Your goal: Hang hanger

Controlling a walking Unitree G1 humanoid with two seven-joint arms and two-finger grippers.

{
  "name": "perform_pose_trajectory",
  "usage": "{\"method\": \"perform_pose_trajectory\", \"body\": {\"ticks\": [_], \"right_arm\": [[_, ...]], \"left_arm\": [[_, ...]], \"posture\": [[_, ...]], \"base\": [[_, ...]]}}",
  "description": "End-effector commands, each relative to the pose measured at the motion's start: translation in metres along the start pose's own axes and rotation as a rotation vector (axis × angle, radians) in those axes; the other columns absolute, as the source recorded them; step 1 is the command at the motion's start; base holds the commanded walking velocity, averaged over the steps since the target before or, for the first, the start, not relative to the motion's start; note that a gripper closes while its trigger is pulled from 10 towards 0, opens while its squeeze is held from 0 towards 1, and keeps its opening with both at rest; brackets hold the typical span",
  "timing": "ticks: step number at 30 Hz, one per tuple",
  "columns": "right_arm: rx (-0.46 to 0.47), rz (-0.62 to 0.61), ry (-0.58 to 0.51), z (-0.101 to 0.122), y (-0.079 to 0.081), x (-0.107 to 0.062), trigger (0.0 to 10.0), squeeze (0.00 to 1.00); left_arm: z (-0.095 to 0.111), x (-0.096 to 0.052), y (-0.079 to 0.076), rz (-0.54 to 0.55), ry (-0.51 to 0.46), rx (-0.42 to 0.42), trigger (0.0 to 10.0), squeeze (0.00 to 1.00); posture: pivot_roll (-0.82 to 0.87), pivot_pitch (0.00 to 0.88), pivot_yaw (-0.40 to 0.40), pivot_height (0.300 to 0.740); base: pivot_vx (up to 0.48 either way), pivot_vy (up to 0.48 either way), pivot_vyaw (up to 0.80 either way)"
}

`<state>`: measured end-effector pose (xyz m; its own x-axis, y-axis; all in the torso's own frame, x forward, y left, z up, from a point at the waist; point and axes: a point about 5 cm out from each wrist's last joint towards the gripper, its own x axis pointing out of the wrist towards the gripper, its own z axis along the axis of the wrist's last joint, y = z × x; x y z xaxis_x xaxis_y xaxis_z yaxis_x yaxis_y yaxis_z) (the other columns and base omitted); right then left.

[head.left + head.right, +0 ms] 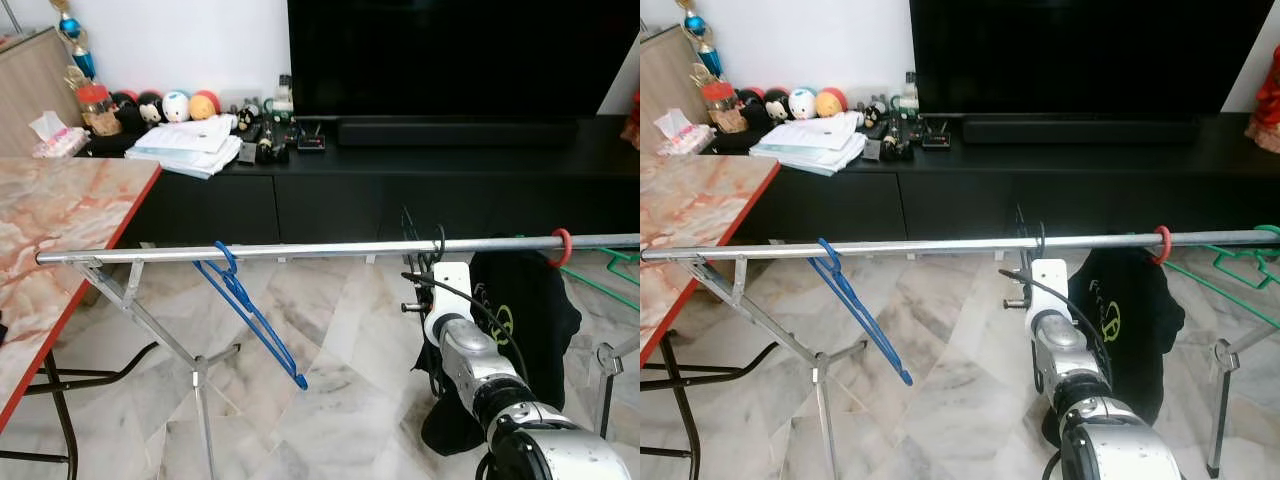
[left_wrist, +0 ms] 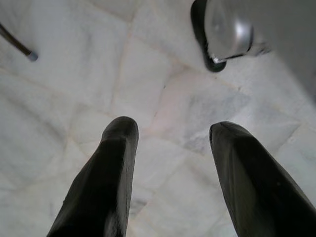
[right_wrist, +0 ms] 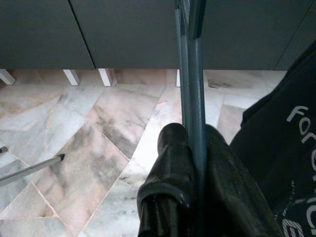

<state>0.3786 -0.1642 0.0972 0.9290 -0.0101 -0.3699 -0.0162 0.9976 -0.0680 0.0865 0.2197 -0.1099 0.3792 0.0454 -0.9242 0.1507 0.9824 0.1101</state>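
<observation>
Right now the right gripper (image 3: 190, 148) sits low and centre-right in the head views, its two black fingers pressed together on the thin stem of a dark hanger (image 3: 190, 64), which runs straight up between them in the right wrist view. From the head views, that hanger's hook (image 1: 1039, 238) appears to be at the metal rail (image 1: 940, 246) in mid frame, though whether it is over the bar or only beside it is hard to tell. The left gripper (image 2: 170, 143) hangs idle with its fingers apart, looking down at the marble floor (image 1: 340, 380).

Just right of the held hanger a black T-shirt (image 1: 1130, 320) hangs from the rail, and past it a red ring (image 1: 1161, 243) and a green hanger (image 1: 1230, 270) at the right edge. A blue hanger (image 1: 855, 310) dangles from the rail at centre-left. Behind stand the black TV cabinet (image 1: 400, 190) and the marble table (image 1: 50, 230) at left.

The risks, as I judge them: letting go before the hook is truly seated would drop the hanger to the floor; a pinch this thin could let the stem twist and the hook swing off; pulling the arm away sideways could snag the T-shirt or jolt the light rail
</observation>
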Motion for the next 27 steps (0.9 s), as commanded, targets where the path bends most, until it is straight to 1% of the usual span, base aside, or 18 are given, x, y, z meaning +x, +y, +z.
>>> {"method": "perform_pose_trajectory", "body": {"ticks": [1, 3, 4, 6, 11, 15, 19, 20, 21, 27], "right_arm": [[-0.002, 0.013, -0.001, 0.007, 0.004, 0.001, 10.0, 0.00], [-0.002, 0.021, 0.013, 0.008, 0.007, 0.002, 10.0, 0.00], [-0.013, 0.028, 0.042, 0.005, 0.008, 0.002, 10.0, 0.00], [-0.012, 0.030, 0.052, 0.003, 0.009, 0.001, 10.0, 0.00], [0.033, 0.060, 0.087, -0.002, 0.013, 0.001, 10.0, 0.00], [0.030, 0.054, 0.100, -0.006, 0.012, 0.000, 10.0, 0.00], [0.060, 0.069, 0.111, -0.013, 0.012, -0.001, 10.0, 0.00], [0.071, 0.069, 0.107, -0.013, 0.011, -0.001, 10.0, 0.69], [0.080, 0.071, 0.099, -0.012, 0.011, -0.001, 10.0, 1.00], [0.081, 0.062, 0.058, -0.007, 0.009, 0.000, 10.0, 1.00]], "left_arm": [[-0.011, -0.004, 0.007, 0.014, 0.024, 0.005, 10.0, 0.00], [-0.014, -0.004, 0.010, 0.017, 0.029, 0.003, 10.0, 0.00], [-0.015, -0.005, 0.011, 0.018, 0.032, 0.003, 10.0, 0.00], [-0.016, -0.005, 0.011, 0.019, 0.034, 0.002, 10.0, 0.00], [-0.019, -0.006, 0.009, 0.021, 0.036, 0.001, 10.0, 0.00], [-0.022, -0.006, 0.007, 0.023, 0.039, 0.001, 10.0, 0.00], [-0.020, -0.005, 0.004, 0.021, 0.038, 0.001, 10.0, 0.00], [-0.019, -0.005, 0.003, 0.020, 0.038, 0.001, 10.0, 0.00], [-0.018, -0.004, 0.002, 0.019, 0.036, 0.000, 10.0, 0.00], [-0.009, -0.002, -0.001, 0.016, 0.021, -0.004, 10.0, 0.00]], "posture": [[0.17, 0.156, 0.063, 0.740], [0.18, 0.161, 0.062, 0.740], [0.18, 0.162, 0.060, 0.740], [0.18, 0.163, 0.058, 0.740], [0.19, 0.168, 0.053, 0.740], [0.19, 0.171, 0.053, 0.740], [0.18, 0.163, 0.050, 0.740], [0.18, 0.159, 0.048, 0.740], [0.18, 0.156, 0.047, 0.740], [0.17, 0.138, 0.040, 0.740]], "base": [[0.000, 0.000, 0.00], [0.000, 0.000, 0.00], [0.000, 0.000, 0.00], [0.000, 0.000, 0.00], [0.000, 0.000, 0.00], [0.000, 0.000, 0.00], [0.000, 0.000, 0.00], [0.000, 0.000, 0.00], [0.000, 0.000, 0.00], [0.000, 0.000, 0.00]]}}
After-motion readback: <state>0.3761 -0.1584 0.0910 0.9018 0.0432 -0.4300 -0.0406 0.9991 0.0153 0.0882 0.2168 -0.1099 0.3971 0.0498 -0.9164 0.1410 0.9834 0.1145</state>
